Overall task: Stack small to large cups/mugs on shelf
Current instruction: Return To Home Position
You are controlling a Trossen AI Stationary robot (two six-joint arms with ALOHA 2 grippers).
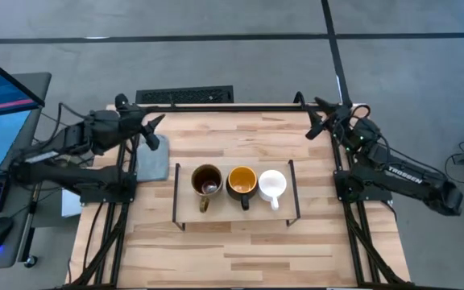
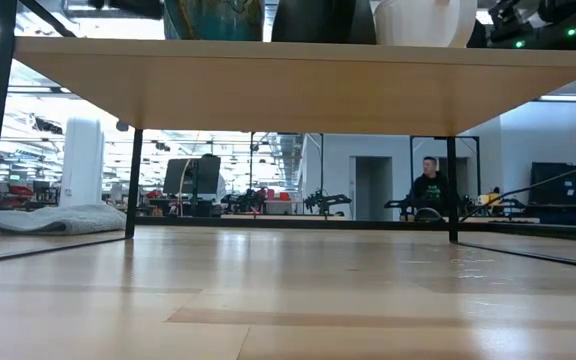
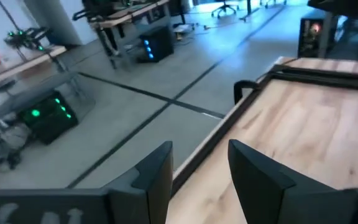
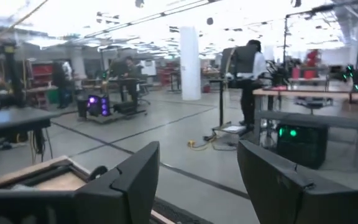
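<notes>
Three mugs stand in a row on the shelf [image 1: 288, 197], a light-wood board on black wire legs in the middle of the table. The olive-brown mug [image 1: 206, 182] is at the left, the dark mug with yellow-orange inside [image 1: 242, 182] in the middle, the small white mug [image 1: 272, 184] at the right. In the low view the shelf board [image 2: 298, 85] shows from below with the mugs' bases on top. My left gripper [image 1: 153, 129] is open and empty at the table's far left corner. My right gripper [image 1: 319, 121] is open and empty at the far right corner.
A grey cloth [image 1: 153, 157] lies on the table left of the shelf. A black frame rail [image 1: 232, 106] runs along the far edge. Bare tabletop [image 1: 240, 250] lies in front of the shelf. People stand in the room behind [image 2: 430, 185].
</notes>
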